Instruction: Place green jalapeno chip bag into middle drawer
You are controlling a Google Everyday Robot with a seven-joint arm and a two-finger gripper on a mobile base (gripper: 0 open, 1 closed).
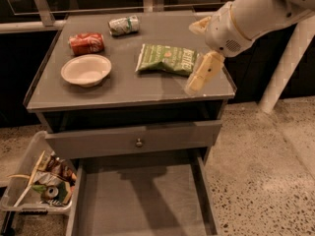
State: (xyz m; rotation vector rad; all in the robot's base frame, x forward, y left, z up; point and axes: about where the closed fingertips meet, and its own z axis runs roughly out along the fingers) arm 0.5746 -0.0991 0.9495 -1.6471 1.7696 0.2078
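Grey cabinet top (147, 90), speckled floor around it. green jalapeno chip bag (165, 59) lies flat on the top, right of centre, untouched. Bowl (86, 69) at its 9 o'clock, red can (86, 43) at 10, crushed green-white can (123, 25) at 11, all well apart from it.

gripper (191, 58) sits at the bag's 3 o'clock, over the top's right edge. Fingers (203, 73) are spread wide with nothing pinched; can't tell if one touches the bag.

middle drawer (142, 200) is pulled out at 6 o'clock, below the closed drawer front (98, 141). Floor bare, so the drop zone is ready.

Step in hand, my read: reach and grasp.
- Come in from 3 o'clock and straddle the bag's short right end.
- Bag is crinkly and air-filled, so close low on the body, not on the pale seam, or it slips.
- Lift straight up before swinging to 6, to clear the cabinet's front lip.
- Release low over the drawer's centre. Trash bin (29, 156) at 7 o'clock is close to its left wall.
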